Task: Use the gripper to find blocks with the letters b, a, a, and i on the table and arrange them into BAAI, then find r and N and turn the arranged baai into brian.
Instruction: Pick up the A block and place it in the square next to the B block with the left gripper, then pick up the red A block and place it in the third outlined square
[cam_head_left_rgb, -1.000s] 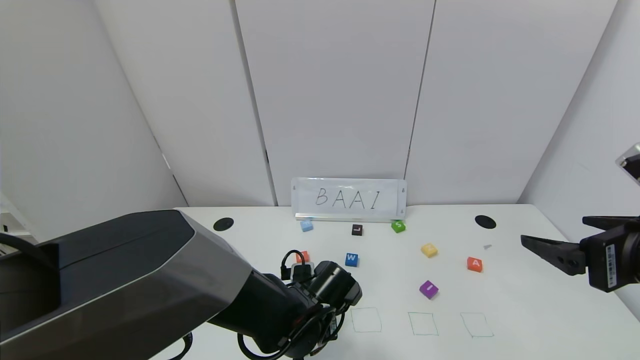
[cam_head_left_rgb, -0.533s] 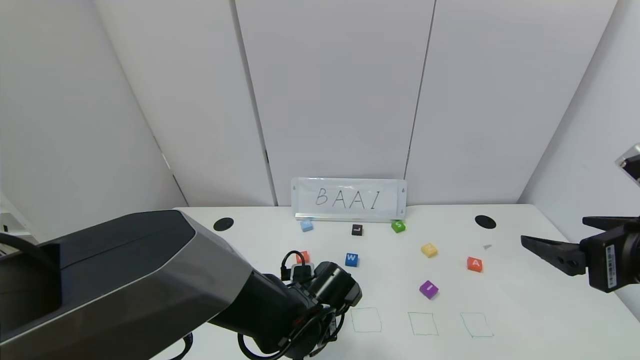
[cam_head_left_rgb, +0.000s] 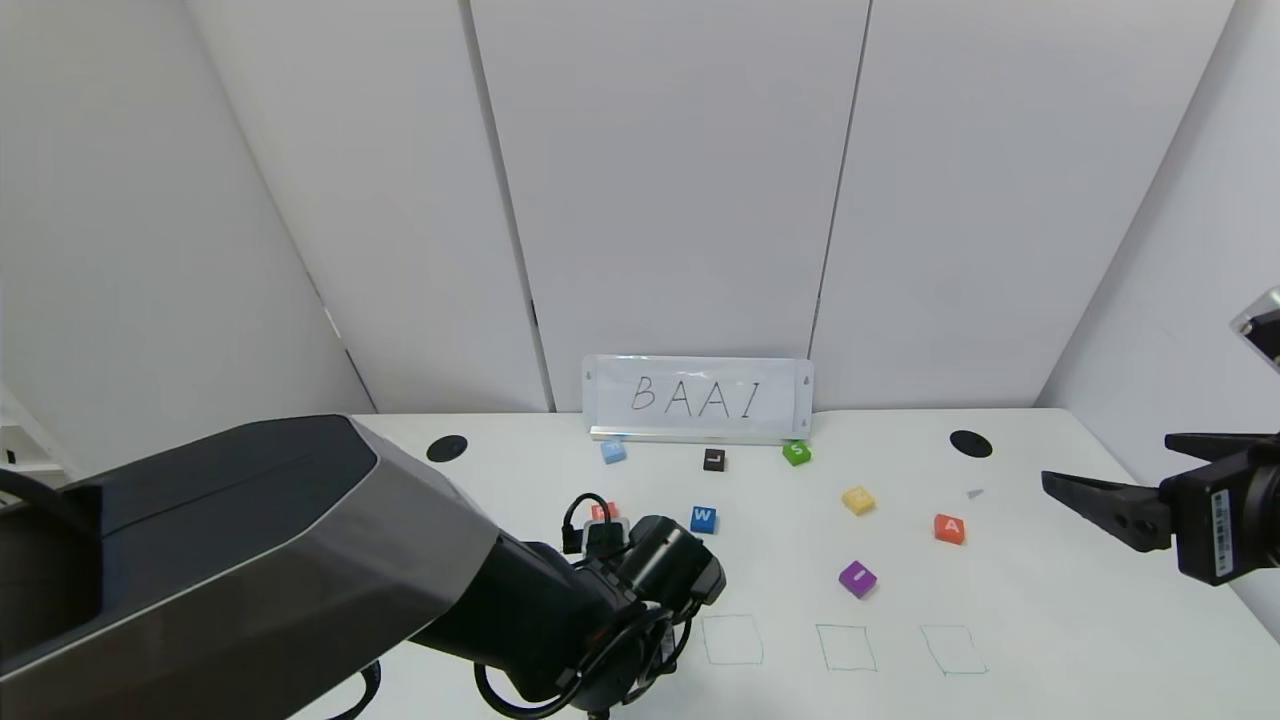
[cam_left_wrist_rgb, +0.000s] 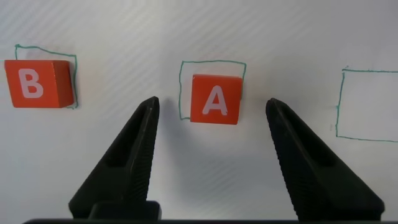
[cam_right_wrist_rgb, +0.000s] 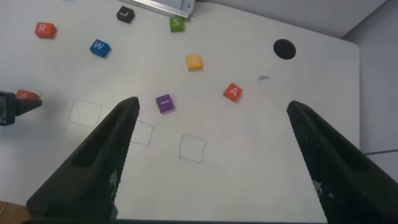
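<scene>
My left gripper (cam_left_wrist_rgb: 212, 101) is open just above the table (cam_head_left_rgb: 1050, 610), one finger on each side of an orange-red A block (cam_left_wrist_rgb: 215, 99) without touching it. The A lies in a green square. An orange-red B block (cam_left_wrist_rgb: 38, 84) lies in the square beside it. In the head view my left arm hides both blocks and the gripper. The second A block (cam_head_left_rgb: 949, 528) and the purple I block (cam_head_left_rgb: 857, 578) lie loose at the right. The orange-red R cube (cam_head_left_rgb: 601, 512) shows partly behind my left wrist. My right gripper (cam_head_left_rgb: 1105, 460) is open and empty, high at the right edge.
Three empty green squares (cam_head_left_rgb: 846, 647) run along the front. A blue W cube (cam_head_left_rgb: 703, 519), a yellow cube (cam_head_left_rgb: 858, 500), a green S cube (cam_head_left_rgb: 796, 452), a black L cube (cam_head_left_rgb: 713, 459) and a light blue cube (cam_head_left_rgb: 613, 451) lie before the BAAI sign (cam_head_left_rgb: 698, 398).
My left gripper has opened wider. The blocks and my right arm have not moved.
</scene>
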